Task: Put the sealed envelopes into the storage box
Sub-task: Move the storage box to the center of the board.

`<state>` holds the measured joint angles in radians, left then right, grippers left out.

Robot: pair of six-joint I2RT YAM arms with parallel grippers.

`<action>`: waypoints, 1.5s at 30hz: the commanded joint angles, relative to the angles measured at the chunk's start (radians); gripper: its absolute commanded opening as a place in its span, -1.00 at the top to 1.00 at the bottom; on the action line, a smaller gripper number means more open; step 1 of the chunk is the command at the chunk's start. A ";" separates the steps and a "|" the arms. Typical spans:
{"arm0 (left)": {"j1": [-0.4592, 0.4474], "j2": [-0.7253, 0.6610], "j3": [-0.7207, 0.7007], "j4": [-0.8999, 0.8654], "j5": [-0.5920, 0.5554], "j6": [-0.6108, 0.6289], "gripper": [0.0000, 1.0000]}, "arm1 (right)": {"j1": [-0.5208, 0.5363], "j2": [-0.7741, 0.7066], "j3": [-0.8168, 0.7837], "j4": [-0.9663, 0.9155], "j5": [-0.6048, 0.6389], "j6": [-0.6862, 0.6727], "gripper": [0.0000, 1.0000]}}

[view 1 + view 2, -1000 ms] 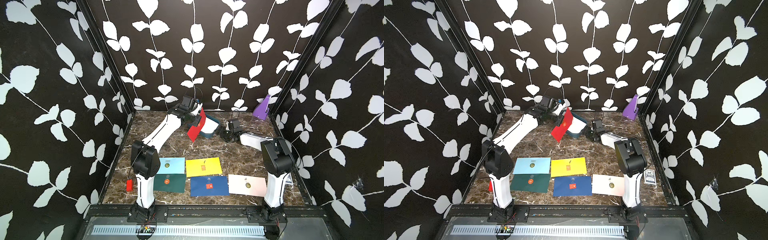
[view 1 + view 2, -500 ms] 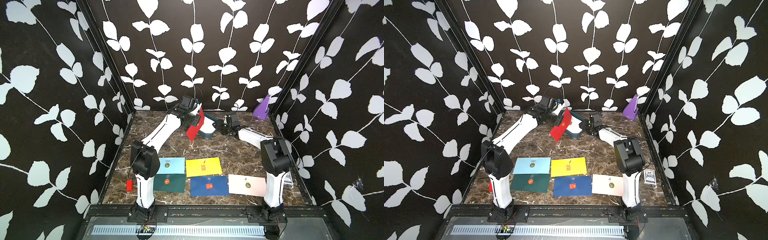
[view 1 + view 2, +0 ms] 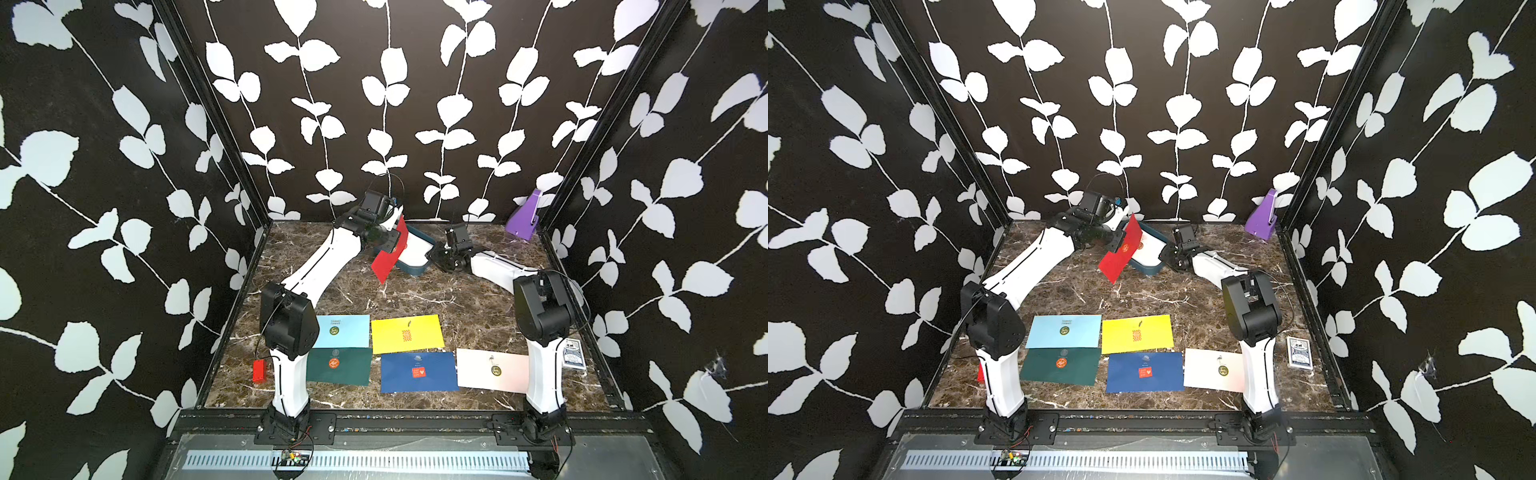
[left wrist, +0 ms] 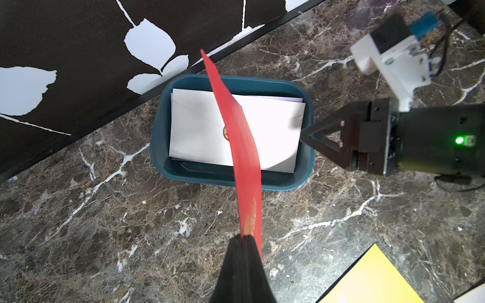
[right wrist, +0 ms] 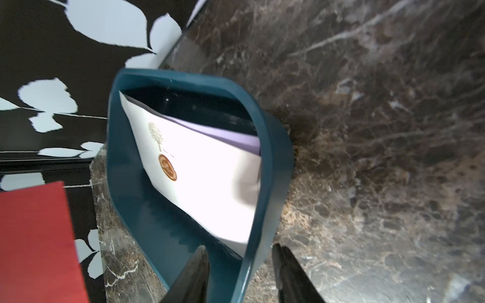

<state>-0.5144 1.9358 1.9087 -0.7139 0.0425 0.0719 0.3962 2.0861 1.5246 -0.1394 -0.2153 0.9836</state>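
Note:
My left gripper (image 4: 242,237) is shut on the upper edge of a red envelope (image 4: 241,136), which hangs tilted above the near side of the teal storage box (image 4: 231,181) at the back of the table. A white envelope (image 4: 199,126) lies inside the box on a lilac one (image 5: 236,139). My right gripper (image 5: 240,247) is open and straddles the box's right wall (image 5: 265,157), one finger inside and one outside, with gaps on both sides. Light blue (image 3: 345,330), yellow (image 3: 407,332), dark green (image 3: 338,365), navy (image 3: 417,372) and pale pink (image 3: 490,370) envelopes lie flat near the front.
A purple angular object (image 3: 523,220) stands in the back right corner. A small red block (image 3: 259,370) sits by the left arm's base, and a deck of cards (image 3: 573,353) lies by the right arm's base. Black leaf-patterned walls close in three sides.
My right gripper has moved left to the box and its jaws have narrowed around the wall. The left gripper and the red envelope have hardly moved.

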 commanded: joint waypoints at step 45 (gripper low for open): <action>-0.001 -0.082 0.150 -0.131 0.109 0.052 1.00 | -0.015 0.050 0.177 -0.395 0.036 -0.115 0.78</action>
<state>-0.5144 1.8694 1.9903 -0.7822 0.0814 0.0902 0.3904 2.1548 1.7081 -0.4297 -0.1963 0.9195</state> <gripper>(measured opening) 0.041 0.116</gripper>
